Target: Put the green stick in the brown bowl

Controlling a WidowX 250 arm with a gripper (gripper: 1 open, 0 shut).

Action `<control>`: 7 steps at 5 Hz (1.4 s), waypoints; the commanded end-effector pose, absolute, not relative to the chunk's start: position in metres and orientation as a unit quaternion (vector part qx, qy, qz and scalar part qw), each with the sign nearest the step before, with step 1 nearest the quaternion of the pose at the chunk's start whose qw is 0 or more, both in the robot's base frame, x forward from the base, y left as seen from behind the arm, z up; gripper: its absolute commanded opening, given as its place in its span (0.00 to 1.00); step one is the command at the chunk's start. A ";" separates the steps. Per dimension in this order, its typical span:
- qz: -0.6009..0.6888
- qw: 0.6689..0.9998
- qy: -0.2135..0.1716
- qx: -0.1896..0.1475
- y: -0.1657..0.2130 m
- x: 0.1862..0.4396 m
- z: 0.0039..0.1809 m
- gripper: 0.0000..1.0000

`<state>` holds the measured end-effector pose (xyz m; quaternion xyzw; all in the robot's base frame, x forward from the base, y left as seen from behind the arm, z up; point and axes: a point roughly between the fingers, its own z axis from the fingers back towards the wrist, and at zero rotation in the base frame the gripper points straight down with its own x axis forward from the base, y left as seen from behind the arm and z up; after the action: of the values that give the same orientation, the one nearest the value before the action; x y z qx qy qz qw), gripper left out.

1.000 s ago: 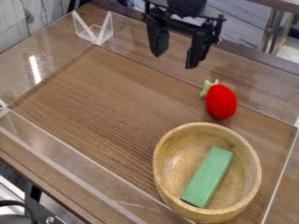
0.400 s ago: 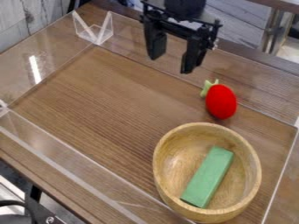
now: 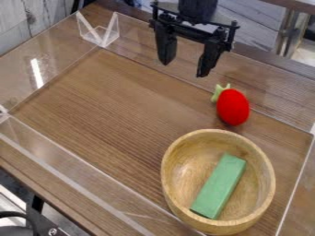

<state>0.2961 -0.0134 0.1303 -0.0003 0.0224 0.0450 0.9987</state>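
A wooden table with a straight grain fills most of the view, and clear plastic walls run along its edges like a low fence. Toward the near right corner sits the brown bowl, round, thick-rimmed and pale, standing flat on the tabletop. Inside the bowl lies the green stick, a flat light-green block resting on the bowl's floor and slanting up its near inner side, with its long axis running from the near edge toward the far right. At the far side of the table, well apart from the bowl, the black gripper hangs above the wood with its fingers pointing down and spread wide, nothing between them. Just beyond the bowl's far right rim, near but not touching it, a small red strawberry toy with green leaves at its top left sits on the table.
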 end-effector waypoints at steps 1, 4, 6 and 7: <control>0.053 0.999 -0.012 -0.002 -0.007 0.309 0.149 1.00; 0.040 0.999 0.009 0.000 -0.008 0.295 0.155 1.00; -0.025 1.000 0.013 -0.002 0.003 0.287 0.151 1.00; -0.029 1.000 0.008 -0.004 0.005 0.294 0.160 0.00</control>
<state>0.2896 0.0024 0.1402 -0.0056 0.0450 -0.0284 0.9986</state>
